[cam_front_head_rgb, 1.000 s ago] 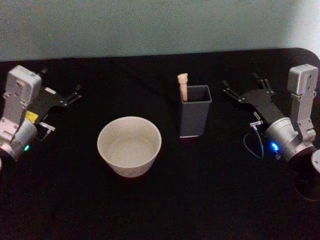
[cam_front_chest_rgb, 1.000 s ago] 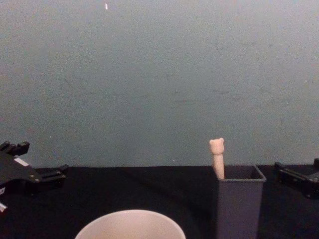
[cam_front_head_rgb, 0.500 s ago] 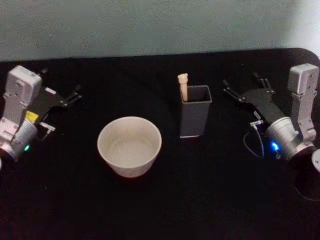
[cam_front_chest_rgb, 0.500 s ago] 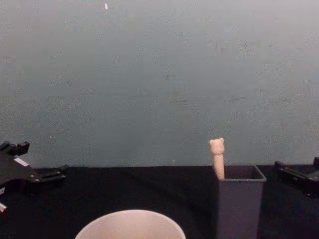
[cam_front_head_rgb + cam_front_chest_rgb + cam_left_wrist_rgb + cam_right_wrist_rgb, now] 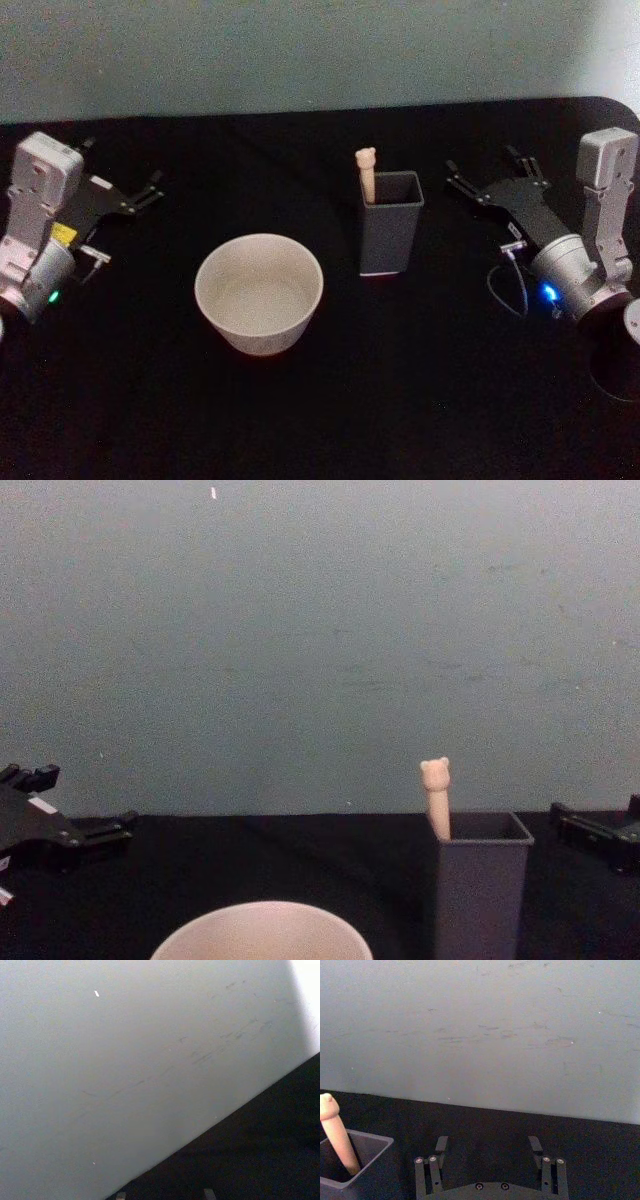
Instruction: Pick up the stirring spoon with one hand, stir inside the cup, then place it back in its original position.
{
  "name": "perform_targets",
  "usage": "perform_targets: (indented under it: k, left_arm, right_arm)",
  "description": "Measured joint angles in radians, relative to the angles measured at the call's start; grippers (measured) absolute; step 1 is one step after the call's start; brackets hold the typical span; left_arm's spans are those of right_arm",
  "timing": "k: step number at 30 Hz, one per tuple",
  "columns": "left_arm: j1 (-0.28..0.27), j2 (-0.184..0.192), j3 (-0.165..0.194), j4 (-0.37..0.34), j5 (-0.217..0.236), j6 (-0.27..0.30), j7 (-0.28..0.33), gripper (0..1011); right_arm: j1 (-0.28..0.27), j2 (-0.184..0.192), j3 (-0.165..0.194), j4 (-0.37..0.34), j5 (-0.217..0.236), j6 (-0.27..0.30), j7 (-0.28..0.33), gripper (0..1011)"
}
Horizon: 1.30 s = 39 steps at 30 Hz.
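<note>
No change is observed: the left gripper (image 5: 122, 194) is parked wide open at the table's (image 5: 330, 420) left edge, the cup (image 5: 259, 291) stands mid-table, the stirring spoon (image 5: 366, 172) remains in its holder (image 5: 388, 234), and the right gripper (image 5: 492, 175), spread wide, has not begun its approach.

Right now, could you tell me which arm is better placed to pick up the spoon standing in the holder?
Right. The open right tool sits beside the dark grey square holder with the bear-topped wooden spoon; the left tool lies beyond the cream cup.
</note>
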Motion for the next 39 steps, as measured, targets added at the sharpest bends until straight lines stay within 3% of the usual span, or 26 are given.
perform_targets:
  k: [39]
  left_arm:
    - [0.0,0.0,0.0,0.0,0.0,0.0,0.0,1001]
  right_arm:
    - [0.0,0.0,0.0,0.0,0.0,0.0,0.0,1002]
